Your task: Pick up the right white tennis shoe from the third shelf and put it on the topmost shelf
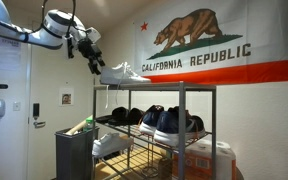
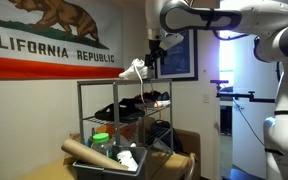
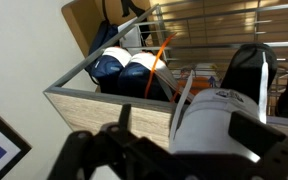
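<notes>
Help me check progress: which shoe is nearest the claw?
The white sneaker on the topmost shelf, right beside the claw; the dark sneakers sit one tier down, its white twin lower still.

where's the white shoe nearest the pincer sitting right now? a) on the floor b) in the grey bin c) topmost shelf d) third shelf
c: the white tennis shoe sits on the topmost shelf of the rack, one tier above the dark sneakers.
</notes>
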Tool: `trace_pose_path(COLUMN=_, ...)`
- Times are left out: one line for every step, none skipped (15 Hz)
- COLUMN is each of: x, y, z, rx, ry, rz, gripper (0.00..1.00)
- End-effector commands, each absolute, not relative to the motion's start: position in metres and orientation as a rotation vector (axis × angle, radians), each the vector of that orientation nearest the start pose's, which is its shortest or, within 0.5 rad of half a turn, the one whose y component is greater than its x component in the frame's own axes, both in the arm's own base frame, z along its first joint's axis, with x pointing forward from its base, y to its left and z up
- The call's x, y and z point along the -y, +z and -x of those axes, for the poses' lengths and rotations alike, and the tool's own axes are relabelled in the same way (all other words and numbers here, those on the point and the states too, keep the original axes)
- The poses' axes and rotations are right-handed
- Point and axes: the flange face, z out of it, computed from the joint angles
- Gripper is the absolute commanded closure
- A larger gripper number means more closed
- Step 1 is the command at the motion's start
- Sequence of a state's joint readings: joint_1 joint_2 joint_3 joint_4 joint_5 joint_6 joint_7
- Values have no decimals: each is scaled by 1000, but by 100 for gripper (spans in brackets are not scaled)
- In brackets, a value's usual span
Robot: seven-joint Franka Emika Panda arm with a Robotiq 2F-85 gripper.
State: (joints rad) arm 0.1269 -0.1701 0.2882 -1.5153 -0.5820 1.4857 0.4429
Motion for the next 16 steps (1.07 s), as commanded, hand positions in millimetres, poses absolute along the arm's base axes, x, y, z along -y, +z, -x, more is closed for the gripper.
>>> trace_pose_path(x=-149, y=742, z=-466, rx=172, ry=574, rz=-2596, gripper=0)
trace_pose_path(x=-148, y=741, z=-468, rx=175, ry=582, rz=-2594, gripper=0)
trace_pose_path(x=-146, y=739, z=-469, rx=182, ry=591, rz=-2591, gripper=0)
trace_pose_path(x=-144, y=737, z=-470, rx=181, ry=598, rz=-2588, gripper=0)
trace_pose_path(x=-143, y=736, z=-472, rx=182, ry=604, rz=-2585, gripper=0)
trace_pose_path(x=-141, y=734, z=-472, rx=179, ry=605, rz=-2587, gripper=0)
trace_pose_path(x=-139, y=733, z=-472, rx=175, ry=602, rz=-2592, gripper=0)
trace_pose_path(x=-138, y=733, z=-471, rx=170, ry=593, rz=-2602, gripper=0)
trace_pose_path(x=-139, y=734, z=-470, rx=165, ry=577, rz=-2615, gripper=0)
trace_pose_path(x=-139, y=735, z=-468, rx=162, ry=566, rz=-2628, gripper=0)
trace_pose_path(x=-139, y=736, z=-466, rx=161, ry=551, rz=-2641, gripper=0)
trace_pose_path(x=-140, y=737, z=-465, rx=156, ry=531, rz=-2655, gripper=0)
trace_pose_path(x=-140, y=738, z=-463, rx=147, ry=508, rz=-2670, gripper=0)
trace_pose_path(x=-142, y=738, z=-460, rx=138, ry=477, rz=-2684, gripper=0)
trace_pose_path(x=-142, y=738, z=-458, rx=139, ry=458, rz=-2683, gripper=0)
trace_pose_path(x=-143, y=739, z=-454, rx=132, ry=432, rz=-2683, gripper=0)
